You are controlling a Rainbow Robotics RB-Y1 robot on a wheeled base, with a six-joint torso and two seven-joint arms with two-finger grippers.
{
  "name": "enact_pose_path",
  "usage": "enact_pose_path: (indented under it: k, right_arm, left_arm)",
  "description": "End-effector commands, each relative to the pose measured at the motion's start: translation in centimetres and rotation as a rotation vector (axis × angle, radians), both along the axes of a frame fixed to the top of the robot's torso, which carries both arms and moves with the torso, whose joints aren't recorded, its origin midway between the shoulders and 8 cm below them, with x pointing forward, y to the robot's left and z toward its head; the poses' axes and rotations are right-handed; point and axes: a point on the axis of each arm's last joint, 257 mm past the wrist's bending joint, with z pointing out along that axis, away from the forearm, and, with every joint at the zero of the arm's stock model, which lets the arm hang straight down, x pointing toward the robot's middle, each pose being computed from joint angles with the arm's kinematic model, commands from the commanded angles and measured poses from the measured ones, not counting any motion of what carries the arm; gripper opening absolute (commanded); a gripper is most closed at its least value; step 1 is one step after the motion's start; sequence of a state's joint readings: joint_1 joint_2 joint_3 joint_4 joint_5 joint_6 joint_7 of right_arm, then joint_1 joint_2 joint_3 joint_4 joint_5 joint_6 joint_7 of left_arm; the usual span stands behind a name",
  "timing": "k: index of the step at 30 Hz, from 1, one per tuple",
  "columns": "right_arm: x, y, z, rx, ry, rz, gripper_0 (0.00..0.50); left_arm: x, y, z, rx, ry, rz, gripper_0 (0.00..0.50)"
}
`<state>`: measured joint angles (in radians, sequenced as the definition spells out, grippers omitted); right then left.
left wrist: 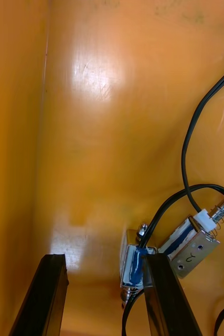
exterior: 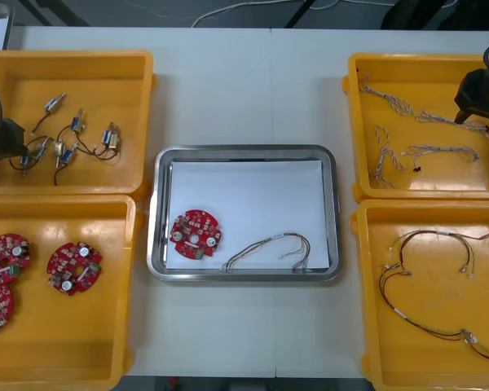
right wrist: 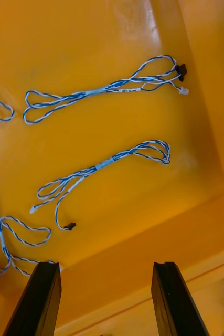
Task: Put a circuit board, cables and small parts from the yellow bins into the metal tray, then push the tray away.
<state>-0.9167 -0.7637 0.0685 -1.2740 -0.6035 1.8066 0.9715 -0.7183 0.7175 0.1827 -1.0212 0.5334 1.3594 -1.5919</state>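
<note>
Light table [exterior: 244, 98], four yellow bins and a metal tray on it. Closer in than the left gripper [exterior: 2, 138], the near left bin [exterior: 65, 346] holds red circuit boards [exterior: 73, 266]. Closer in than the right gripper [exterior: 479, 102], the near right bin [exterior: 424, 368] holds red, yellow and black cables [exterior: 399, 314]. Between the grippers and slightly nearer, the metal tray [exterior: 159, 212] carries one circuit board [exterior: 196, 230] and a loose cable [exterior: 269, 247] on its white inside.

Farther out, the left gripper [left wrist: 104, 260] hangs low in the far left bin [exterior: 65, 55], fingers apart and empty. One of the small metal parts [left wrist: 134, 260] lies just beside a finger [left wrist: 161, 294]. The right gripper [right wrist: 105, 268] hovers over the far right bin [exterior: 424, 59], fingers spread on nothing. The blue and white cables [right wrist: 101, 92] lie beyond its tips.
</note>
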Motion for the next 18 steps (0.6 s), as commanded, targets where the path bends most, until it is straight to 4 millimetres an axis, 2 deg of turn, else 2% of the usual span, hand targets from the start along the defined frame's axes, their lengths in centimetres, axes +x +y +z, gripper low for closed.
enact_pose_path:
  k: [1,10,18]
  right_arm:
    - [3.0,2.1,3.5,0.111,-0.1,-0.165,0.5]
    - [4.9,2.5,2.4,0.247,-0.146,-0.388,0.5]
    - [6.0,1.8,-0.2,0.311,-0.164,-0.56,0.5]
  left_arm:
    - [1.2,0.0,2.7,0.103,-0.017,-0.127,0.423]
    - [1.2,-0.9,2.3,0.098,-0.008,-0.159,0.42]
    - [1.5,-1.7,2.0,0.09,-0.012,-0.173,0.418]
